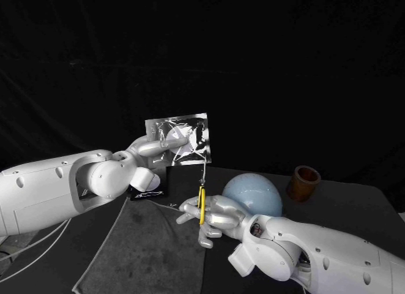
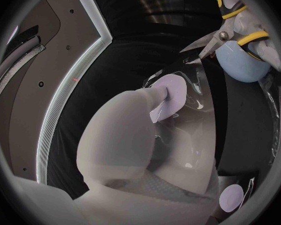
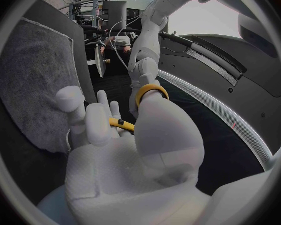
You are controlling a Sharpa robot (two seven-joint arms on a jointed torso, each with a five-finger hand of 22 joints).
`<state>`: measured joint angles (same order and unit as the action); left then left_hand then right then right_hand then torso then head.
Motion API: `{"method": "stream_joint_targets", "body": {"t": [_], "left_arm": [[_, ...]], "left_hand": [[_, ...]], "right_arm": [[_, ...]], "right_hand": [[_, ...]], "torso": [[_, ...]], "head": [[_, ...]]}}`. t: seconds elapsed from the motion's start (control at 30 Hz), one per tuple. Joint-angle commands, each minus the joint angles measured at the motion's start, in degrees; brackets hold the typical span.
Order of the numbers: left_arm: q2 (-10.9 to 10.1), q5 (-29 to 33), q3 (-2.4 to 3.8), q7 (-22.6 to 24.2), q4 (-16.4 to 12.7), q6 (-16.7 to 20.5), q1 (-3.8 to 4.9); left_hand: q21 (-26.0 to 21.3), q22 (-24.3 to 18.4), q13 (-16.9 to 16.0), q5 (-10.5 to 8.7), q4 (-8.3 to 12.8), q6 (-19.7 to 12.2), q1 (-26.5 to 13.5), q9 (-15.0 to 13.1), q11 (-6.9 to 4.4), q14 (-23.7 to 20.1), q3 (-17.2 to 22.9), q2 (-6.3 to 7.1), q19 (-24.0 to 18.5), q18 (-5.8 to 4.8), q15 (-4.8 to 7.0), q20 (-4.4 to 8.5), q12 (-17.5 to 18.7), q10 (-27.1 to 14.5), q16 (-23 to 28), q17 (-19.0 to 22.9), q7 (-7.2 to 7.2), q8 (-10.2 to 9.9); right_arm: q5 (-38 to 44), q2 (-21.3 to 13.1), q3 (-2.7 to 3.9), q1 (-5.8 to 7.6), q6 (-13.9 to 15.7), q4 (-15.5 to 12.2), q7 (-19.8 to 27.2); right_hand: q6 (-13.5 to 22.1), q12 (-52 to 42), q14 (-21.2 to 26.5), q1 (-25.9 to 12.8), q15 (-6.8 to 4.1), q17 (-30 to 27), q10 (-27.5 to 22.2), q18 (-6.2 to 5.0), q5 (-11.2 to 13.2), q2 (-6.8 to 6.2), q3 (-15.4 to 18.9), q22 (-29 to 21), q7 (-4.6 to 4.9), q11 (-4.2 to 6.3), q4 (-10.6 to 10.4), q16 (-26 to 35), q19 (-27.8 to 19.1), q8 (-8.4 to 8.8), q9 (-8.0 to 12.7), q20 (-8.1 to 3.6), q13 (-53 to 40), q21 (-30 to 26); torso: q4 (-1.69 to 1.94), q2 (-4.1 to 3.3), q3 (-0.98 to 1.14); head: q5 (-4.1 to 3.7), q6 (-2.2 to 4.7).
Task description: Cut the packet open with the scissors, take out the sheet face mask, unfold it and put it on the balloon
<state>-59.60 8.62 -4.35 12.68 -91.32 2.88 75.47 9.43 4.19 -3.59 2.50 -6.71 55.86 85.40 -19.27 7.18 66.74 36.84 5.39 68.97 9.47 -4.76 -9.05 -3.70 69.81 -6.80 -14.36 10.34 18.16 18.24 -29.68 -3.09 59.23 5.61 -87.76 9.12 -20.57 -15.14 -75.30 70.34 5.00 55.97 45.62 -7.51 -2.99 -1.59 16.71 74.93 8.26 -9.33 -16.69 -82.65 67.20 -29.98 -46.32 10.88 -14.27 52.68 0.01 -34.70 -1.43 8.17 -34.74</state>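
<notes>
My left hand point(image 1: 155, 147) holds the silver packet point(image 1: 178, 140) upright above the table's far side; its fingers point(image 2: 154, 116) press on the packet's shiny face point(image 2: 189, 92). My right hand point(image 1: 208, 215) grips the yellow-handled scissors point(image 1: 202, 199) with the thin blades pointing straight up, their tip at the packet's lower right corner. The scissors point(image 2: 223, 34) also show beyond the packet's edge, and their yellow handle loop point(image 3: 151, 89) sits around a finger of my right hand point(image 3: 118, 155). The pale blue balloon point(image 1: 254, 193) rests on the table just right of the scissors.
A brown cup point(image 1: 304, 182) stands behind the balloon at the right. A dark grey mat point(image 1: 154, 248) covers the table under both hands. A small black card point(image 1: 150, 195) lies at the mat's far edge beneath my left hand.
</notes>
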Motion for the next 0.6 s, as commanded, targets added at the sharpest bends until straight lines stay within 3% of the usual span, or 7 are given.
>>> {"method": "stream_joint_targets", "body": {"t": [0.03, 0.6], "left_arm": [[0.1, -0.7, 0.06, 0.1, -0.2, -1.6, 0.05], [-0.1, -2.1, 0.02, -0.6, -0.1, -3.0, 0.05]], "left_hand": [[0.4, -0.1, 0.0, 0.33, 0.2, 0.0, -0.1, -0.4, -0.08, 0.3, 0.0, -0.65, 0.2, 0.90, 0.30, 0.04, 0.2, 0.3, 0.4, -0.1, 0.28, 0.2], [0.4, 0.0, 0.0, 0.33, 0.4, -0.1, -0.2, -0.4, -0.09, 0.3, 0.1, -0.65, 0.2, 0.90, 0.30, 0.04, 0.2, 0.4, 0.4, -0.1, 0.28, 0.2]], "right_arm": [[0.3, 0.1, 0.11, 0.12, -1.1, 0.1, 0.2], [-0.4, 0.0, 0.53, 0.37, -0.5, 0.3, 0.0]], "right_hand": [[0.6, 0.2, 0.3, -0.1, -0.01, 0.1, -0.4, -0.30, 0.2, -0.33, -0.5, 2.8, 5.09, -0.07, 0.0, 0.2, -0.2, -0.37, 0.0, -0.06, 0.1, -0.1], [-0.4, -0.7, -0.1, -0.4, -0.06, 0.5, 0.4, -0.16, 0.2, 0.16, -1.3, 2.9, 5.13, -0.01, 0.1, -0.1, 0.5, -1.27, 0.3, -0.06, 0.4, 0.8]], "torso": [[0.01, 0.03, -0.02], [-0.03, 0.01, 0.02]], "head": [[-0.05, 0.03], [-0.07, 0.14]]}}
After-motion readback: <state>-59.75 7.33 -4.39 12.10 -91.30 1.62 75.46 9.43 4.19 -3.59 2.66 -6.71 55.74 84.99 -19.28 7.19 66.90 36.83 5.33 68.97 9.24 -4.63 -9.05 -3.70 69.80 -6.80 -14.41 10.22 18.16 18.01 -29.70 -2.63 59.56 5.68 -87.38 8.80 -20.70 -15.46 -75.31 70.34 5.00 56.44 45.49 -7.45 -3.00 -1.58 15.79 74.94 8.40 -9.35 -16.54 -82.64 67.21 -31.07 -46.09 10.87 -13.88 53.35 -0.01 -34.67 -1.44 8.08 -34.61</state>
